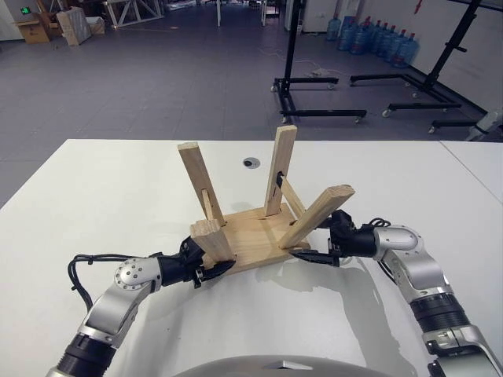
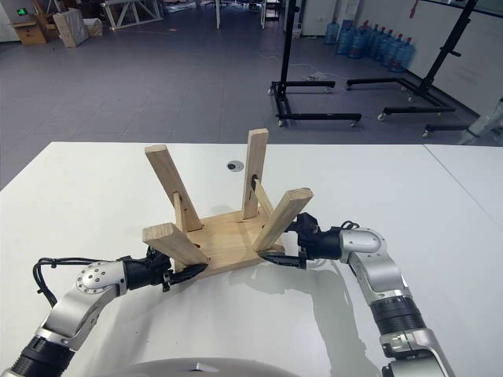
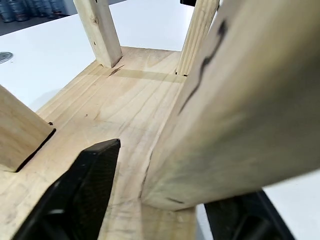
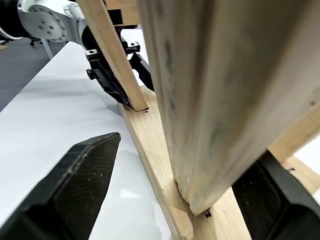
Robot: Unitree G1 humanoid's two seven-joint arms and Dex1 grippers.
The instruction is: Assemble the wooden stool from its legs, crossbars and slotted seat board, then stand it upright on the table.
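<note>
The wooden stool lies upside down mid-table, its seat board [image 1: 250,239] flat and its legs splayed upward. Two far legs [image 1: 280,169] [image 1: 194,174] stand tall, with thin crossbars [image 1: 292,198] low between the legs. My left gripper [image 1: 208,263] sits at the near-left leg [image 1: 212,238]; in the left wrist view its fingers [image 3: 85,192] straddle that leg's base [image 3: 235,115], open. My right gripper [image 1: 318,247] is at the near-right leg [image 1: 318,214]. In the right wrist view its fingers [image 4: 80,185] stand wide on either side of this leg [image 4: 210,100], open, with the left gripper [image 4: 117,75] beyond.
The white table [image 1: 118,196] has a round cable hole [image 1: 251,162] behind the stool and a seam to a second table at the right [image 1: 464,169]. A black cable [image 1: 86,263] loops beside my left arm. Black wheeled stands [image 1: 314,86] are on the floor beyond.
</note>
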